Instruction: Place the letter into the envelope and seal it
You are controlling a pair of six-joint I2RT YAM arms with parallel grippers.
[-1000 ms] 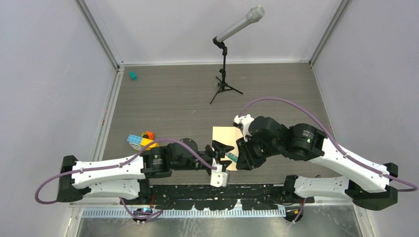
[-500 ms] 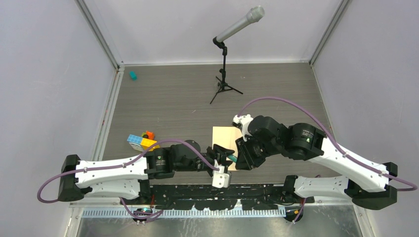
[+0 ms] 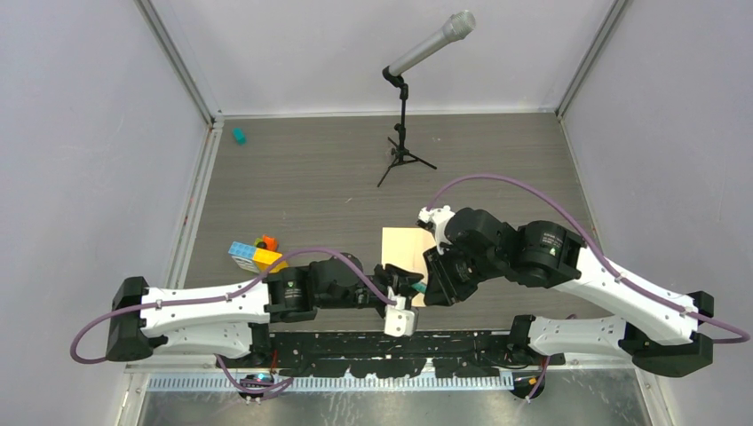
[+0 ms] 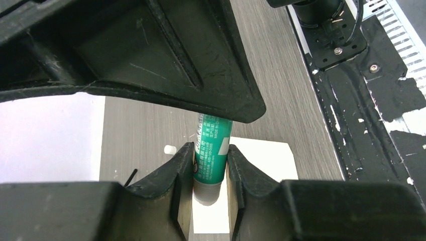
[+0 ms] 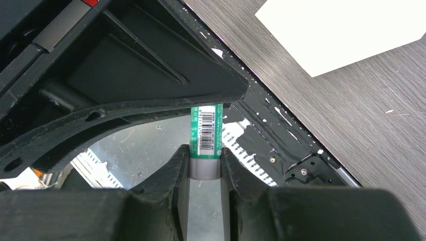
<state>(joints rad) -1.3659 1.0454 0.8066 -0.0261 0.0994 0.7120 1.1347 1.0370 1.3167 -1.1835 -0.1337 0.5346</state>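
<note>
Green glue stick (image 4: pixel 213 143) bridged both tools: left tool (image 4: pixel 210 168) and right tool (image 5: pixel 206 163) each clamped one end. I noted axis tool-to-tool, cream sheet (image 3: pixel 400 244) on desk (image 3: pixel 311 177) beneath.

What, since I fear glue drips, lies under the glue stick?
A pale paper sheet flat on the grey table, below the glue stick. The stick and fingers cover its middle part.
</note>
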